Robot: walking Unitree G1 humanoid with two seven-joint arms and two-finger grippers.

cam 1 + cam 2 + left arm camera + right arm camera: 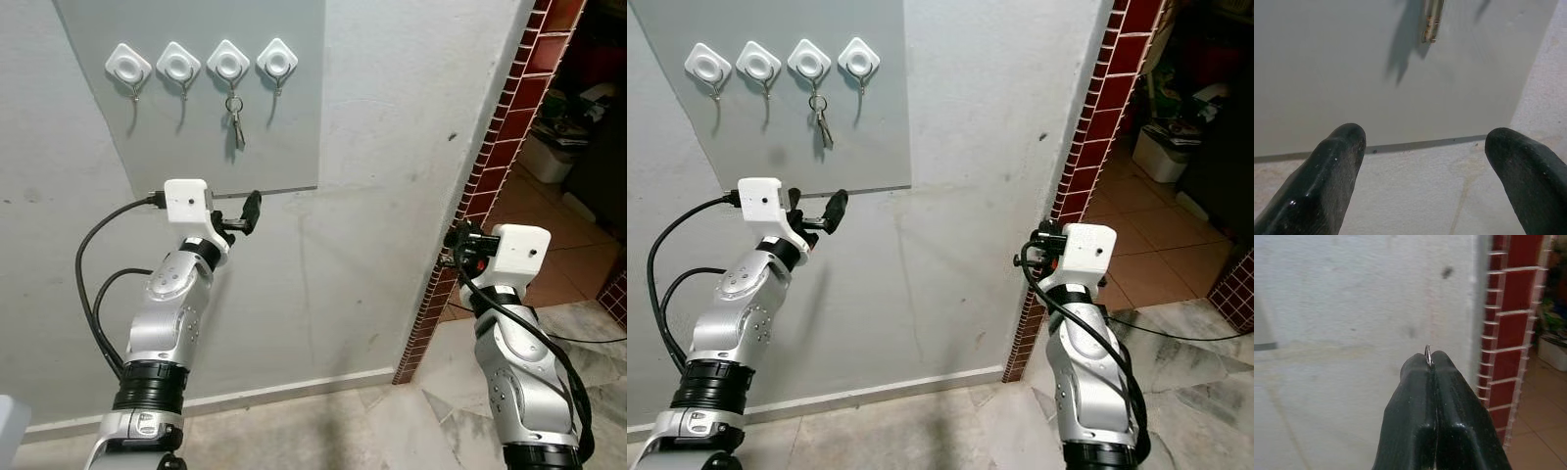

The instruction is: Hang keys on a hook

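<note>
Peeking from right gripper (pixel 1431 363) jaws: key ring (pixel 1427 354).

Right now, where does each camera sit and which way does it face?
Left eye: on the head, facing the wall; four hooks, keys on the third, both arms.
Right eye: same head, same scene; left gripper below the grey panel.
Left wrist: along its open fingers at the panel's lower edge; shares the keys' tip.
Right wrist: along shut fingers pinching a metal ring, toward the red tiled pillar.
</note>
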